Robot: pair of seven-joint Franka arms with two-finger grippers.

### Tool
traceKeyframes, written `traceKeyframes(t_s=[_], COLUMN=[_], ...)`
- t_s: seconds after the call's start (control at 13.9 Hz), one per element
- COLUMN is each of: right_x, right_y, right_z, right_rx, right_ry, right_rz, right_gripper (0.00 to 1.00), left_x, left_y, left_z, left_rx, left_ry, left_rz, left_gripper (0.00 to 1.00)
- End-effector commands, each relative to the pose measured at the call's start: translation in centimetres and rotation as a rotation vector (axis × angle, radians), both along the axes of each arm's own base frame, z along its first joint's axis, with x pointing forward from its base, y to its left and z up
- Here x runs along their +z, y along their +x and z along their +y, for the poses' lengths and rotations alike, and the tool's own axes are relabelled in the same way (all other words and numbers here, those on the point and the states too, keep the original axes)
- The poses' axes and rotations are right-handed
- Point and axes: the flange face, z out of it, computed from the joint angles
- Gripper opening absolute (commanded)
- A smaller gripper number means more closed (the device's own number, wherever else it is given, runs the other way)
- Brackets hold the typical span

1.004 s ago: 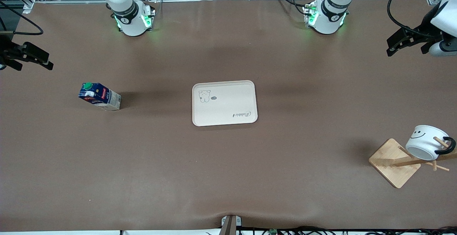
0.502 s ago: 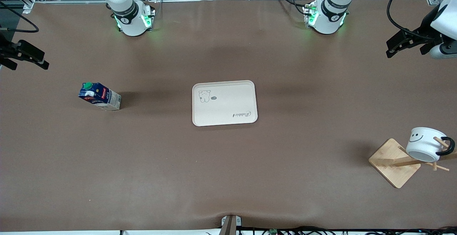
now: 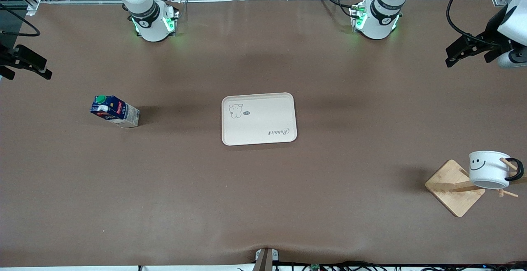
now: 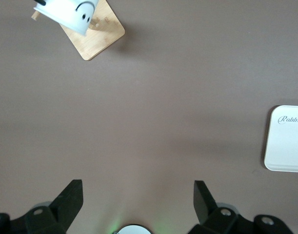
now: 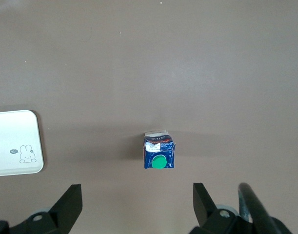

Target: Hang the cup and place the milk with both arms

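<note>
The cup (image 3: 489, 169), a white mug with a smiley face, hangs by its black handle on a peg of the wooden rack (image 3: 455, 188) toward the left arm's end of the table. It also shows in the left wrist view as the cup (image 4: 67, 12). The milk (image 3: 115, 110), a dark blue carton with a green cap, stands on the table toward the right arm's end. My left gripper (image 3: 453, 56) hangs open and empty over the table's edge, well apart from the cup. My right gripper (image 3: 41, 68) hangs open and empty, with the milk (image 5: 159, 155) apart from it.
A cream tray (image 3: 288, 102) with a rabbit drawing lies at the table's middle; its edge shows as the tray (image 4: 285, 161) and the tray (image 5: 17, 161) in both wrist views. The rack's square base (image 4: 104, 35) rests on the brown table.
The cup has swung on its peg from tilted to hanging nearly level. My right gripper has drawn back toward its end of the table. My left gripper has shifted only slightly.
</note>
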Motion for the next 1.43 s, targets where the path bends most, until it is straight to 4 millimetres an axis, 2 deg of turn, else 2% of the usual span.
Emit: traceKeyframes(t_s=[0.0, 0.5, 1.36], right_x=[0.08, 0.22, 0.65], right_y=[0.27, 0.27, 0.27], right_z=[-0.18, -0.18, -0.18], right_rx=[-0.007, -0.007, -0.007], right_ry=[-0.010, -0.011, -0.011], right_rz=[0.009, 0.006, -0.003], right_gripper=[1.00, 1.00, 1.00], left_x=[0.31, -0.08, 0.68], left_y=[0.12, 0.34, 0.44], left_z=[-0.10, -0.34, 0.39], left_rx=[-0.008, -0.012, -0.065], left_ry=[0.001, -0.001, -0.002], left_rz=[-0.008, -0.001, -0.013], left_gripper=[1.00, 1.00, 1.00])
